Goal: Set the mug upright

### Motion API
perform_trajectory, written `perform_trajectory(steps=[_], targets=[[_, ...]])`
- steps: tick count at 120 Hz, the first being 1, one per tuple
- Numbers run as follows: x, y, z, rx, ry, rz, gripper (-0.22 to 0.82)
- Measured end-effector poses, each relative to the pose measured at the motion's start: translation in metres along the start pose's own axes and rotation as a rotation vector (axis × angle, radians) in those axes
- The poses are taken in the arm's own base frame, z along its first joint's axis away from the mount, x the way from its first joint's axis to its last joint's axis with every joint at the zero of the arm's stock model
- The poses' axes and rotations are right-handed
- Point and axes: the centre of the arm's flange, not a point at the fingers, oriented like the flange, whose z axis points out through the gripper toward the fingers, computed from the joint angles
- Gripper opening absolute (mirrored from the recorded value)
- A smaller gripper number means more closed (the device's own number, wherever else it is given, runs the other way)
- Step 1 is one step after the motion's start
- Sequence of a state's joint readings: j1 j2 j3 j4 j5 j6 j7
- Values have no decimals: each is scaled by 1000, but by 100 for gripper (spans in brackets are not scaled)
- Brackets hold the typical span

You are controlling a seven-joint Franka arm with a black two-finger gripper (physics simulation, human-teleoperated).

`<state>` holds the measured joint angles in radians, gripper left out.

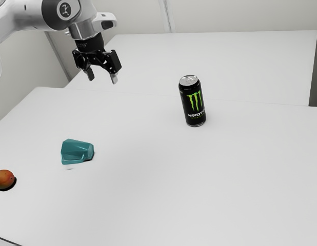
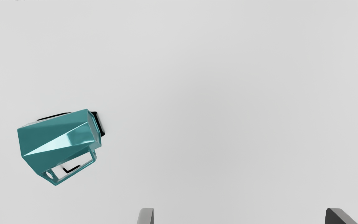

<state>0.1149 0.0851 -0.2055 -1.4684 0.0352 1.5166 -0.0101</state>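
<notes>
A teal faceted mug (image 1: 76, 151) lies on its side on the white table, in the exterior view's lower left. High above the table, the black gripper (image 1: 102, 78) hangs well apart from the mug. The wrist view has the mug (image 2: 57, 140) lying with its handle out to one side, off beyond one finger. Both fingertips of the gripper (image 2: 239, 216) stand wide apart there, with nothing between them.
A black drink can (image 1: 193, 101) with a green logo stands upright, toward the exterior view's right from the gripper. An orange-red round fruit (image 1: 3, 179) rests at the exterior view's left edge, near the mug. The white table (image 1: 199, 189) extends beneath them.
</notes>
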Motion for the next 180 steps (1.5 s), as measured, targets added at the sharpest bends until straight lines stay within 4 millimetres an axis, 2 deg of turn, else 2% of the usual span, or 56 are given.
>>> perform_trajectory(steps=[35,49,65,84,105,122,169,180], targets=[[-5,-3,-3,4,0,-8,60],[-6,-5,6,-23,-17,-18,60],[-17,-21,16,-71,-34,-62,60],[-29,-42,46,-129,-87,-115,60],[-33,-65,94,-200,-106,-124,60],[-37,-87,123,-247,-98,-120,60],[-57,-161,169,-366,-36,-108,60],[-59,-182,186,-432,-23,-106,60]])
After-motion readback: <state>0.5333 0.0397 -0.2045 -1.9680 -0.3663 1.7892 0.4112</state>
